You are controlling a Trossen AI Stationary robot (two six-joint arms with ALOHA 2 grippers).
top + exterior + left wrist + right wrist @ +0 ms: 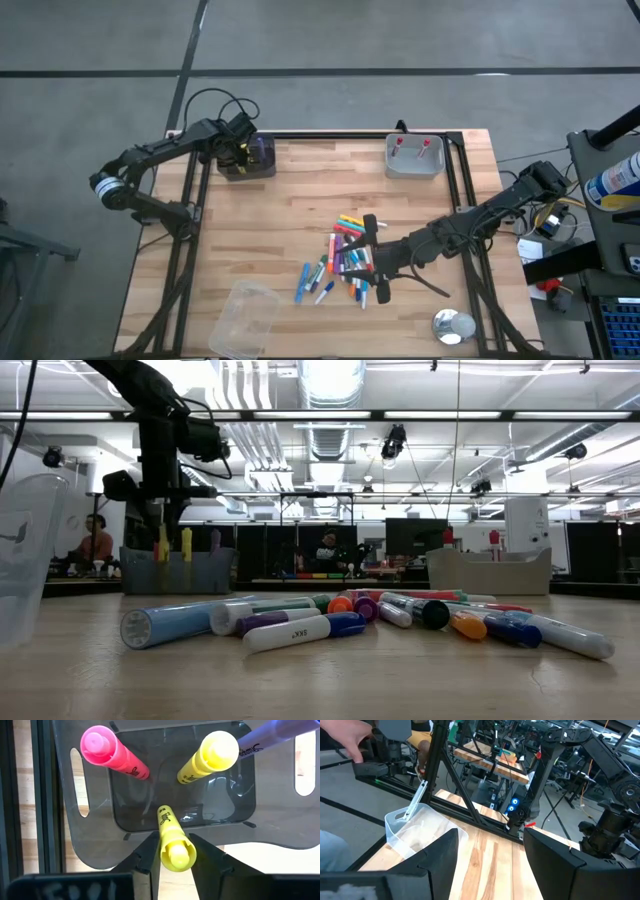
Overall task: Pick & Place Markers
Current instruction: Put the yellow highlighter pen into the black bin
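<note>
On the pale wooden slatted table (300,180), mixed-colour capped markers (345,262) lie heaped under the partly open right gripper (372,262). The left gripper (173,851) pinches a yellow marker (172,840) over the dark grey plastic bin (247,158).

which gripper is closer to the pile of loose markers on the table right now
Right. The right gripper hangs directly over the pile of markers, while the left gripper is far away over the dark bin at the table's back-left corner.
</note>
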